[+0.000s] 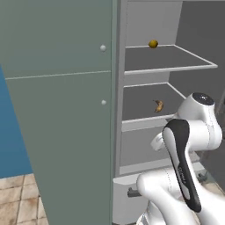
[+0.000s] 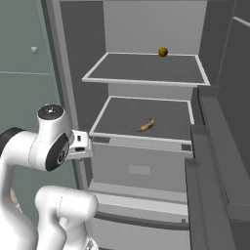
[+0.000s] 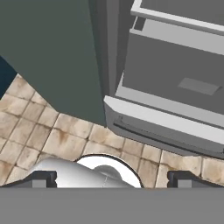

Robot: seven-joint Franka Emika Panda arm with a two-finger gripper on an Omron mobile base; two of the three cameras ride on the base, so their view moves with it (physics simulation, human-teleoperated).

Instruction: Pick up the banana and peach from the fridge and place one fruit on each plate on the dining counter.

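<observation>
The fridge (image 1: 149,22) (image 2: 146,29) stands open in front of me. The banana (image 1: 158,105) (image 2: 146,125), small, curved and yellow-orange, lies alone on the middle shelf (image 2: 122,117). My gripper (image 3: 113,179) hangs low in front of the fridge's lower part and points down at the tiled floor, well below and to the left of the banana. Its fingertips (image 3: 43,179) stand wide apart with nothing between them, so it is open. The plates and the dining counter are out of view.
The round olive-yellow peach (image 1: 153,44) (image 2: 163,52) sits at the back of the upper shelf. The bottom drawer (image 3: 175,65) has a dark bar handle (image 3: 166,140). A grey-green panel (image 1: 66,110) with small knobs stands left of the opening; the open door (image 2: 215,161) flanks the right.
</observation>
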